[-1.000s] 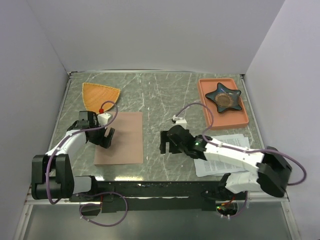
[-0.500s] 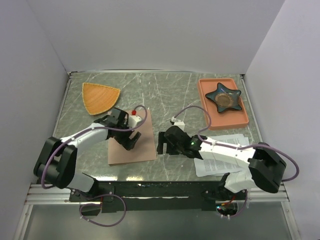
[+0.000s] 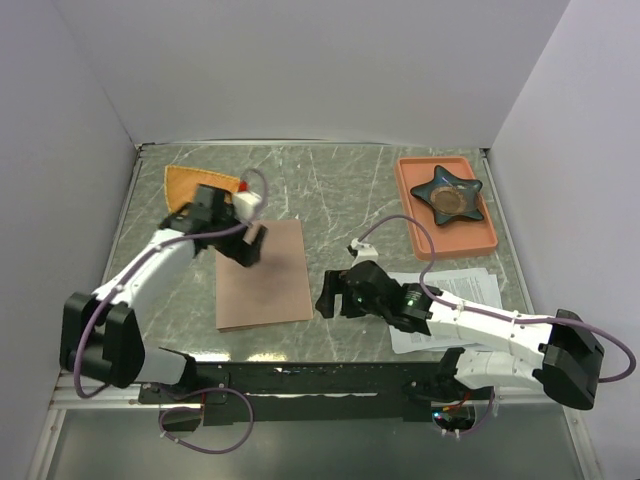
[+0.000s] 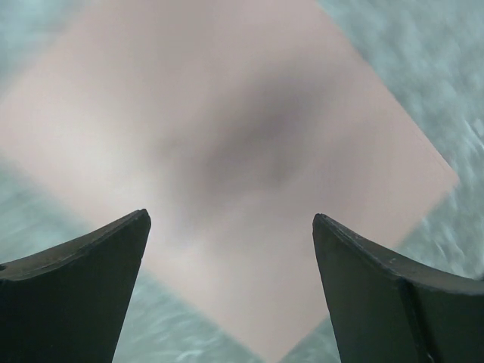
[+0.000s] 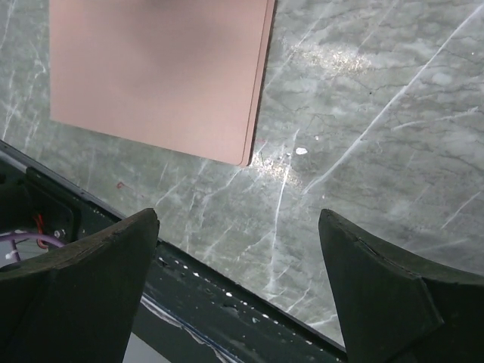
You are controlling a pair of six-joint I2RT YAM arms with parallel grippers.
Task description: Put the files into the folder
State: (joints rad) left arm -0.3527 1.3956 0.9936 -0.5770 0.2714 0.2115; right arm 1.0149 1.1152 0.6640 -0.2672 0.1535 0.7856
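Our left gripper has its jaws spread wide with nothing between them. It hangs above the far left part of the folder, placed, we judge, to reach an edge and lift the cover. Our right gripper, jaws likewise apart and empty, hovers just right of the folder's near right corner, over bare table. The folder is a plain pinkish-brown card rectangle, flat, closed and slightly askew. The files, white printed sheets, lie well right of the folder, partly under our right arm, none inside yet.
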